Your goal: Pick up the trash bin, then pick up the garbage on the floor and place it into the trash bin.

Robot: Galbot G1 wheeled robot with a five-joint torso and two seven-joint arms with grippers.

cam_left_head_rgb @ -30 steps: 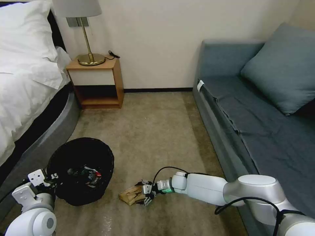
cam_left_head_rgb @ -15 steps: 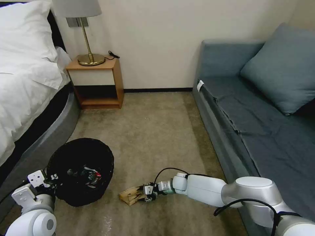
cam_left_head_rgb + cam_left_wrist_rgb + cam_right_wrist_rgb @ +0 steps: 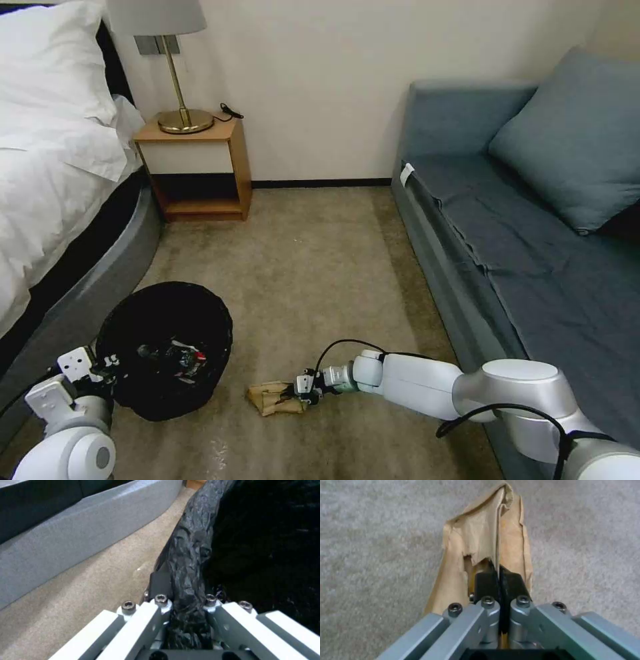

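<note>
Two grippers busy on beige carpet [image 3: 320, 267] btwn bed [image 3: 60, 200] & sofa [image 3: 507, 233]: left gripper [image 3: 185, 605] clamps trash bin [image 3: 167, 347] rim, right gripper [image 3: 499, 580] pinches paper bag [image 3: 486, 545].

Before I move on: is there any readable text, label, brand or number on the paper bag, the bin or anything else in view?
No text can be read in any view.
Paper bag in the right claw: plain tan, no print visible.
Trash bin, rim held by the left claw: the litter inside has red and white patches, too small to read.
Sofa tag: white, too small to read.
</note>
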